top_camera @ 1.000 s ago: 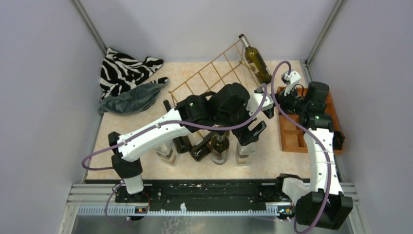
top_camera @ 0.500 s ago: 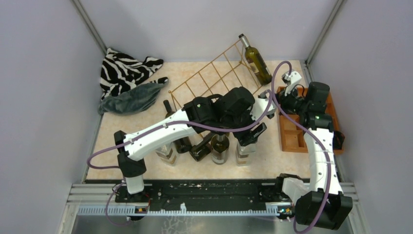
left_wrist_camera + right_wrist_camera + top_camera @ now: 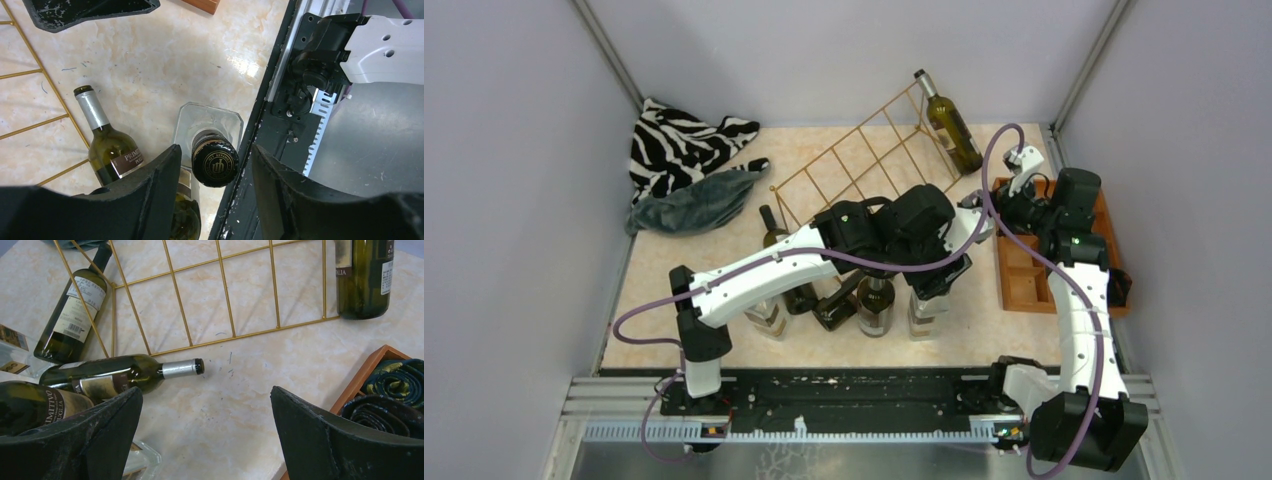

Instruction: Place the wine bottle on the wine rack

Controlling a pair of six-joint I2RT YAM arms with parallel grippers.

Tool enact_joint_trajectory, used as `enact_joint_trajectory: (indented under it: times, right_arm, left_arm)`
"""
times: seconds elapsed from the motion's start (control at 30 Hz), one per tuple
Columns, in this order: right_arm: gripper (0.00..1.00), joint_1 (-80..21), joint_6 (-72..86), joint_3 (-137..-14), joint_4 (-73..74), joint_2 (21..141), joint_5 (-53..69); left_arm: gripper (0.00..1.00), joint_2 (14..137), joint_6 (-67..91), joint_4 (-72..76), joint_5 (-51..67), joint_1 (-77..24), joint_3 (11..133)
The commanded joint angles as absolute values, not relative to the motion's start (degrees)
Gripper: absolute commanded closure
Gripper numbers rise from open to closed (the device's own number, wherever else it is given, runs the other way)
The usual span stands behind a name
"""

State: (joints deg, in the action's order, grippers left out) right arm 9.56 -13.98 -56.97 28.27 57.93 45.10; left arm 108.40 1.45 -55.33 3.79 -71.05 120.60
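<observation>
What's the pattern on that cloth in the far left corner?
Black-and-white zebra stripes on the cloth, clearest in the top external view.

The thin gold-coloured wire wine rack [image 3: 869,150], a wedge-shaped grid of rectangular cells, stands at the far middle of the beige marbled desk [image 3: 684,250], its grid face sloping. A dark green glass wine bottle [image 3: 952,130] lies in its rightmost column, neck pointing far. The black-capped wine bottle [image 3: 215,165] stands upright at the desk's near edge, right of centre. Its cap sits between the left end effector's [image 3: 216,152] fingers, with gaps either side.
</observation>
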Motion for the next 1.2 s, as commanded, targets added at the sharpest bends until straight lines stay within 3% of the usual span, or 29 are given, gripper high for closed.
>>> enact_joint_trajectory:
  times: [0.0, 0.13, 0.23, 0.33, 0.4, 0.47, 0.87, 1.17]
  right_arm:
    - [0.01, 10.3, -14.0, -57.1, 25.4, 58.0, 46.5]
    - [0.01, 10.3, -14.0, -57.1, 25.4, 57.8, 47.0]
    - [0.01, 10.3, -14.0, -57.2, 25.5, 57.8, 47.2]
    - [0.01, 10.3, -14.2, -57.1, 25.6, 57.8, 47.5]
    - [0.01, 10.3, -14.4, -57.1, 25.7, 57.7, 47.8]
    - [0.01, 10.3, -14.7, -57.3, 26.0, 57.6, 47.9]
    - [0.02, 10.3, -17.8, -60.1, 28.9, 57.5, 45.2]
    - [0.01, 10.3, -15.7, -63.5, 27.3, 59.6, 36.2]
  left_arm:
    - [0.41, 109.6, 0.8, -56.4, 3.7, -71.5, 120.6]
    - [0.46, 110.0, 0.8, -56.2, 4.2, -71.5, 120.7]
    - [0.55, 110.2, 0.6, -56.3, 3.9, -71.5, 120.8]
    - [0.73, 110.0, 0.5, -55.6, 3.7, -71.5, 121.0]
    - [0.90, 109.5, -1.0, -54.0, 4.0, -71.5, 121.0]
    - [1.00, 108.5, -1.7, -51.5, 3.3, -71.5, 120.6]
    - [1.00, 105.3, -1.6, -38.6, 6.9, -67.6, 121.5]
    - [1.00, 106.0, -0.1, -35.9, 14.2, -62.2, 122.5]
